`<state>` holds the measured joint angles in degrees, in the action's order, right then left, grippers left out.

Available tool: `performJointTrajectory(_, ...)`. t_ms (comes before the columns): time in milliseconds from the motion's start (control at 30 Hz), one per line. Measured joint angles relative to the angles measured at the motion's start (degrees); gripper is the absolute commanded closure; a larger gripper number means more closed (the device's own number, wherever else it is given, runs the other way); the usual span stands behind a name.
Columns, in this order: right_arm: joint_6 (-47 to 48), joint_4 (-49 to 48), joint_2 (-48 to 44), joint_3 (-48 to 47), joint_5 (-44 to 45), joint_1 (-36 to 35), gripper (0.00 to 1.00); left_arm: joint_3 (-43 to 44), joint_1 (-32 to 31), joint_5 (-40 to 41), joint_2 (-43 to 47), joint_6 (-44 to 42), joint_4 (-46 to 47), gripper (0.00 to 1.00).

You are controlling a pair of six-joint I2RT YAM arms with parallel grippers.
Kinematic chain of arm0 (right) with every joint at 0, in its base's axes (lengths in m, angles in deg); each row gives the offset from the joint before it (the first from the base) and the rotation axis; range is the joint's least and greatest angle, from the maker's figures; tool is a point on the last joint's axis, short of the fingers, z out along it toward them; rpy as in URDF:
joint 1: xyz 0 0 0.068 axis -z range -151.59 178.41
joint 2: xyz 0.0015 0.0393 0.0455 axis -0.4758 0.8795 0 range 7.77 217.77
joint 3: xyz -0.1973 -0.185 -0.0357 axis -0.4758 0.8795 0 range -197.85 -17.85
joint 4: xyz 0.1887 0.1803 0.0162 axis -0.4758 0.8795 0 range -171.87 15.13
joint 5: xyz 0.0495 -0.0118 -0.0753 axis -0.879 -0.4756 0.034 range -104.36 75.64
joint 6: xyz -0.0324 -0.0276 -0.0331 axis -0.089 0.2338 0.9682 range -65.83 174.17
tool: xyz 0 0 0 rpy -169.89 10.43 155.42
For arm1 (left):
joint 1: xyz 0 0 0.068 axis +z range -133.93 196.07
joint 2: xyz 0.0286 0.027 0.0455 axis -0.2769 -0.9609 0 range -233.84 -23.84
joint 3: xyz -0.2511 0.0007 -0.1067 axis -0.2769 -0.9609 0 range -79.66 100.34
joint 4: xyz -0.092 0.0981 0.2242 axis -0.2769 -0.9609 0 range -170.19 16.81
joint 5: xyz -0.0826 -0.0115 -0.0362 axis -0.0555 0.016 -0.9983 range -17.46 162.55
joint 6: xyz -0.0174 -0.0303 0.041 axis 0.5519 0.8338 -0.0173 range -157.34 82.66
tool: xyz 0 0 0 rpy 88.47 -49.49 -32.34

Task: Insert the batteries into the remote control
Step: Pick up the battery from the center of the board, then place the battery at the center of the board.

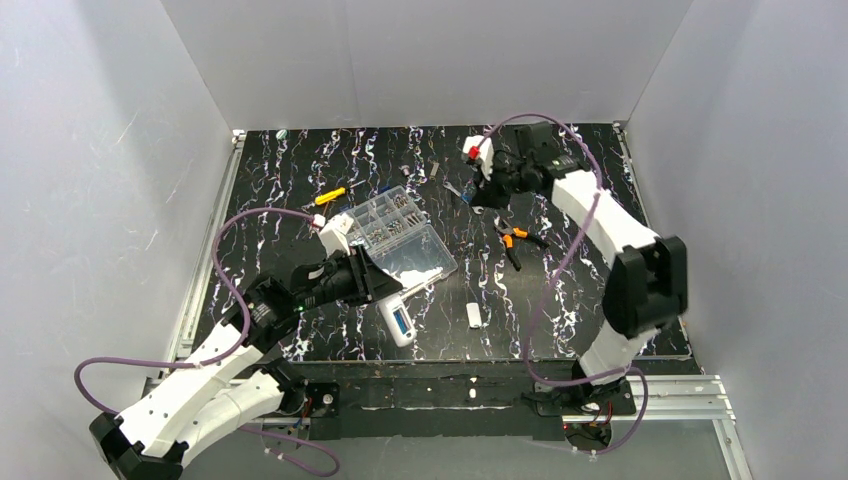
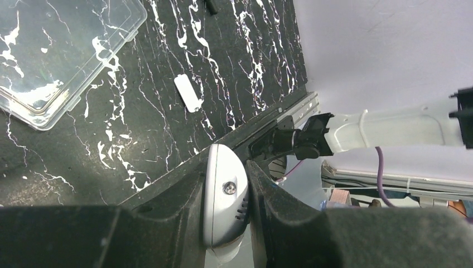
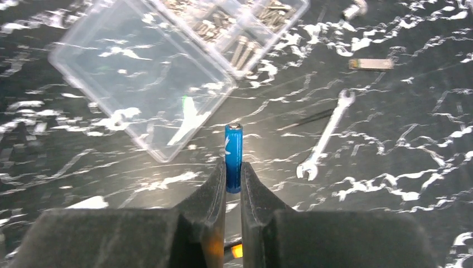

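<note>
Both of my pincers were clamped on something. My left pincer (image 2: 225, 170) gripped the remote control (image 2: 226, 195) by its sides, and a rounded grey end with a small screw showed between my fingers. From above, the white bar pointed toward the near edge of the table (image 1: 270, 180), just in front of the clear compartment box (image 1: 400, 240). I could not tell whether the remote control rested on the table or hung just over it. The small white cover piece (image 2: 188, 93) lay flat on the table to its right, apart from it. My right pincer (image 3: 233, 170) was over the far side of the table. It pinched a blue battery (image 3: 233, 151) by its lower end, with most of the battery standing out beyond my fingertips. Past the battery a small wrench (image 3: 326, 134) lay on the table, and the orange-handled pliers (image 1: 515, 240) lay near that arm.
</note>
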<state>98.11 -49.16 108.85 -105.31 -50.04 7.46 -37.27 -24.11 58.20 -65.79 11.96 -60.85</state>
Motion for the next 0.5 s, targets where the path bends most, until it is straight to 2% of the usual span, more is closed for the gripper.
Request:
performJointTrajectory(167,-14.47,-12.70,-15.06,17.05,-7.17,-0.02,0.99,0.96,0.00,0.02,-0.46,-0.74,-0.22,1.00)
performJointTrajectory(300,-23.34,-20.98,-25.79,27.76,-9.01,-1.81,0.99,0.96,0.02,0.00,-2.03,-0.72,0.11,1.00)
performJointTrajectory(400,-24.87,-22.38,-32.17,31.89,-7.41,-5.81,0.99,0.96,0.11,0.02,-3.02,-0.70,1.55,1.00)
performJointTrajectory(500,-22.12,-20.61,-38.07,33.00,-3.50,-12.31,0.99,0.44,0.11,-0.02,-3.50,-1.14,6.29,1.00)
